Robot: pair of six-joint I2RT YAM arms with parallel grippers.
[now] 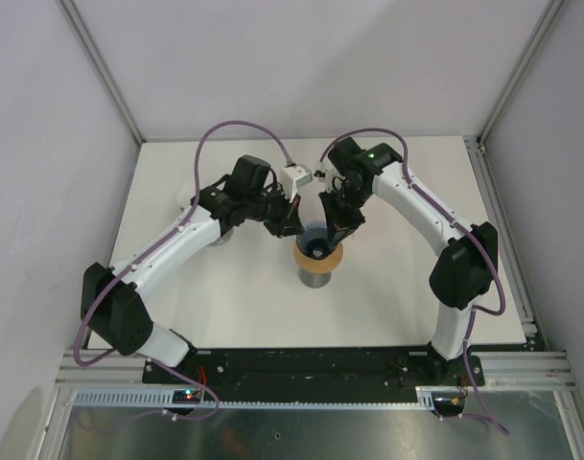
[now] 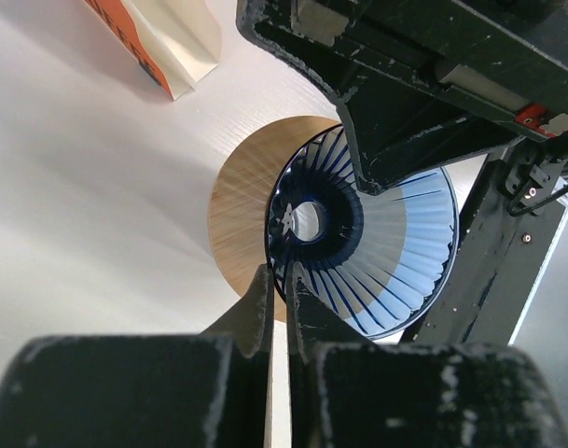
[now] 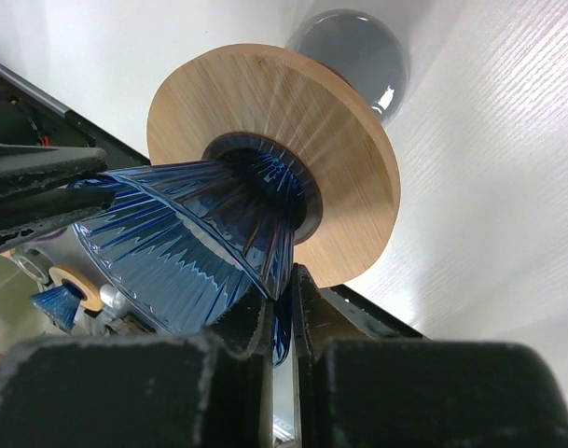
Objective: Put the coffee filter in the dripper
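Observation:
The dripper (image 1: 317, 254) is a blue ribbed glass cone (image 2: 395, 252) with a round wooden collar (image 3: 339, 140). It stands mid-table between both arms. My left gripper (image 2: 279, 271) is shut on the left rim of the cone. In the top view it (image 1: 299, 230) reaches in from the left. My right gripper (image 3: 282, 294) is shut on the opposite rim, coming in from the right (image 1: 338, 233). The ribs inside the cone look bare. A cream paper with an orange-printed edge (image 2: 162, 37) lies on the table beyond the dripper; it may be the coffee filter or its pack.
A grey rounded vessel (image 3: 353, 56) stands on the white table (image 1: 407, 287) behind the dripper, near the left arm. White walls with metal corner posts close the table on three sides. The arm bases sit on a black rail (image 1: 311, 364) at the near edge.

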